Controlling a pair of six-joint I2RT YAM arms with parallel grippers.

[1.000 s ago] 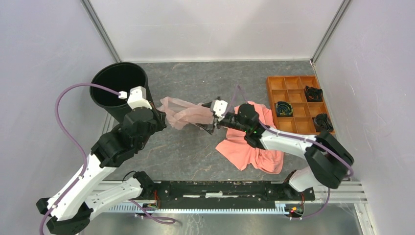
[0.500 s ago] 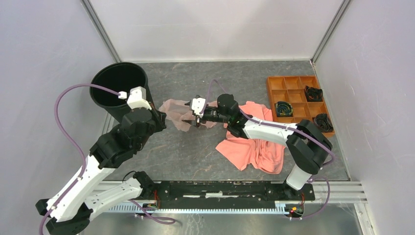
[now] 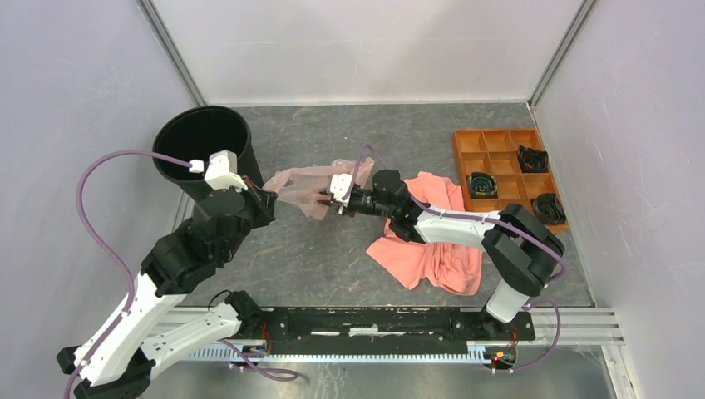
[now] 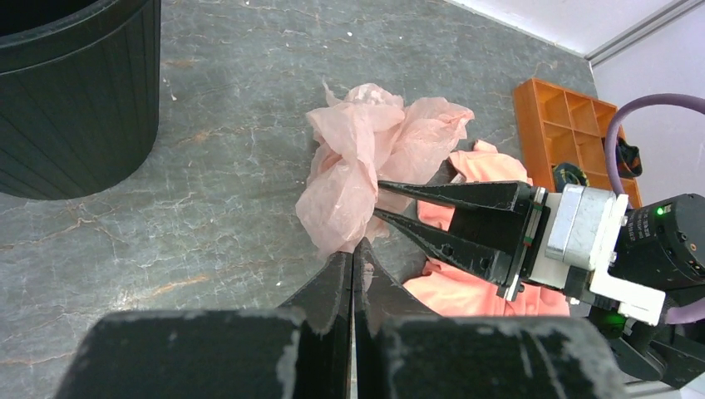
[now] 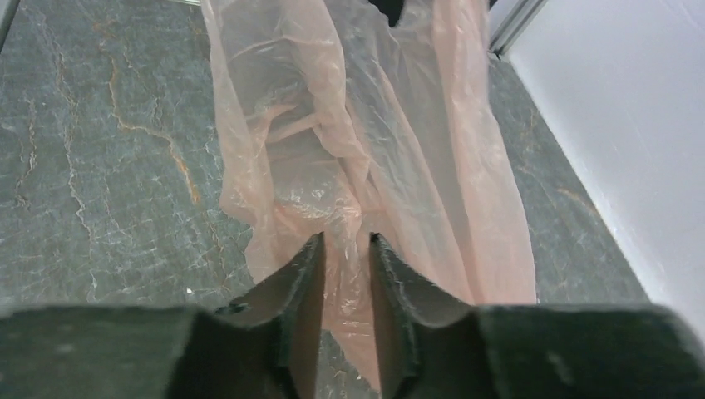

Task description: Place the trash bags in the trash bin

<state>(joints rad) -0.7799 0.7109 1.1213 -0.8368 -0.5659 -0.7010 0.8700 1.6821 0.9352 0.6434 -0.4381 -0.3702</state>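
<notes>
The left gripper [image 4: 353, 251] has its 2 black fingers pressed flat together with no gap, and the lowest tip of the thin translucent pale pink plastic bag [image 4: 366, 141] runs in between them, so it pinches that end of the bag. In the overhead view this gripper [image 3: 268, 198] sits just beside the round black plastic bin [image 3: 193, 184], well above the tabletop by the bin's right wall. The bag [image 3: 299, 181] stretches away from the bin in a crumpled band to the right gripper [image 3: 330, 198]. It is outside the bin, near its right side, held up above the grey marbled tabletop [image 3: 332, 266]. The right gripper [image 5: 345, 243] holds its 2 fingers a narrow slot apart, and folds of the pink film [image 5: 349, 125] hang through that slot; whether the pads press on the film I cannot tell. From the left wrist camera the right gripper [image 4: 377, 198] points its tapered tips into the side of the bag farther from the bin [image 4: 75, 100]. The bin stands upright. Beyond the right gripper, farther from the bin, a rumpled opaque coral-orange cloth [image 3: 432, 249] lies under the right forearm. Farthest from the bin sits a flat orange compartment tray [image 3: 456, 158], with dark coiled items [image 3: 480, 184] in 3 of its cells.
</notes>
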